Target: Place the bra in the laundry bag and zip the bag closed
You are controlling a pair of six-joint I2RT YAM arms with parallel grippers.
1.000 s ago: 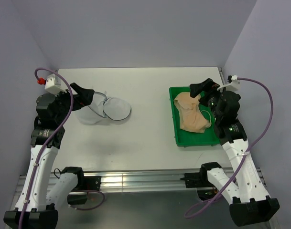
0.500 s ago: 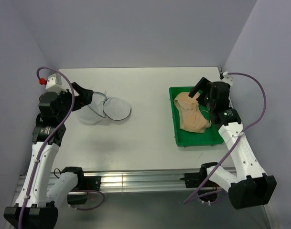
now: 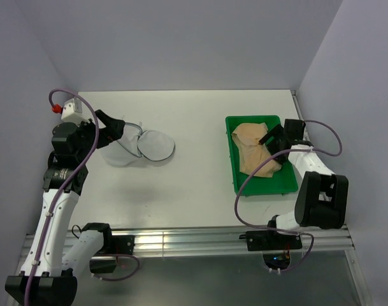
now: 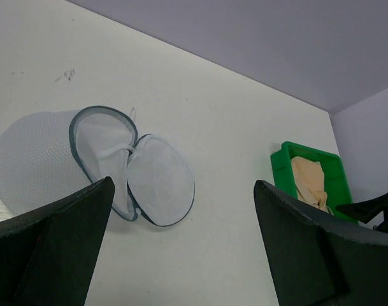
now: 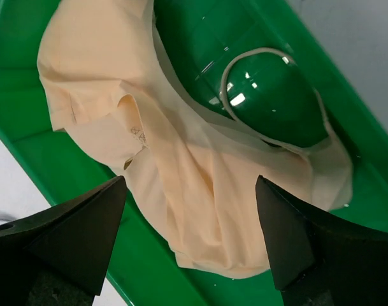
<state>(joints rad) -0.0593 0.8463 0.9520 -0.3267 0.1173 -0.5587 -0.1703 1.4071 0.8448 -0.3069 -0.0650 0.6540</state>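
Green tray walls hem the bra (right gripper spread).

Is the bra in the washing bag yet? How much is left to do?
Nothing is finished yet. The bra lies in the green tray, and the laundry bag lies unzipped on the table. The right gripper hovers open over the bra; the left gripper is open by the bag. Left: grab the bra, put it in, zip it.

bra: one
laundry bag: one
green tray: one
hands: two, a left hand and a right hand
counter: one
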